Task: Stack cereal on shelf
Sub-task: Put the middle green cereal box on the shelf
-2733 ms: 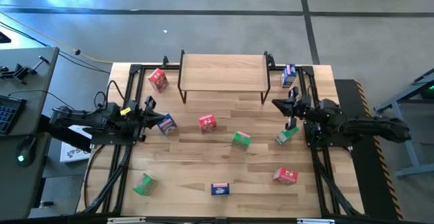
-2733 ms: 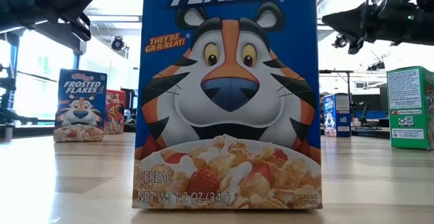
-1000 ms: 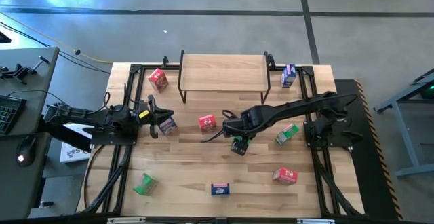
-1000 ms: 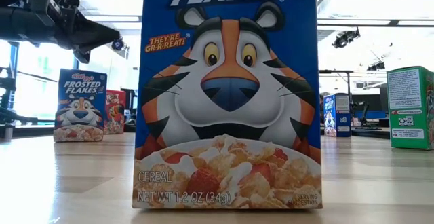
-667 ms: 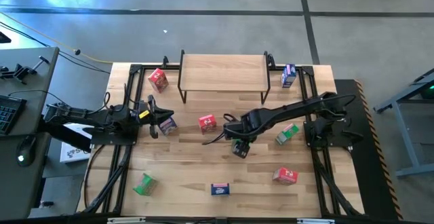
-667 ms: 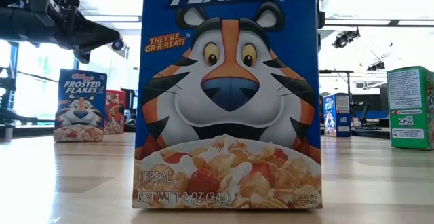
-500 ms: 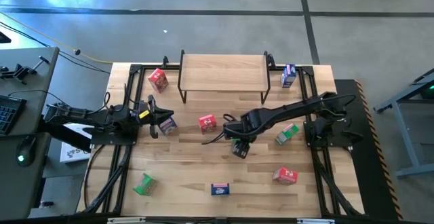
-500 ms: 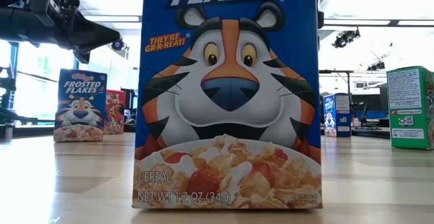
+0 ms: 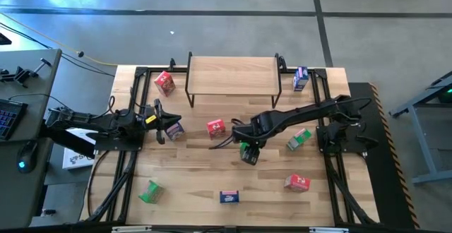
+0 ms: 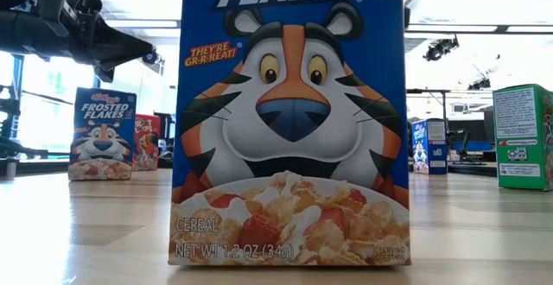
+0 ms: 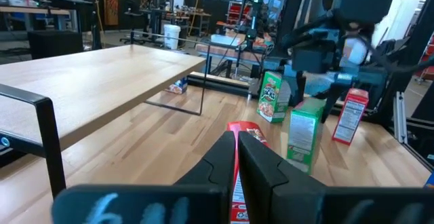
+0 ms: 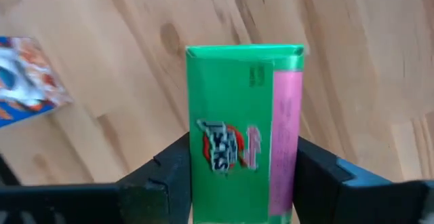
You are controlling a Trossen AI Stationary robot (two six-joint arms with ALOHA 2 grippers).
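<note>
Cereal, small printed cardboard boxes in red, blue and green, is lying scattered on the slatted wooden table (image 9: 191, 183). The left gripper (image 9: 164, 121) is waiting with its fingers together, a blue box (image 9: 175, 128) just beside them. The right gripper (image 9: 247, 150) is reaching mid-table, its fingers (image 12: 173, 176) pressing both sides of an upright green box (image 12: 244, 136). The light wooden shelf (image 9: 232, 74) is standing beyond both.

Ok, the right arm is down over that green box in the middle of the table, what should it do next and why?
Probably lift. The right gripper has its jaws against both sides of the green box, which looks gripped, and the shelf top has no boxes on it yet.
</note>
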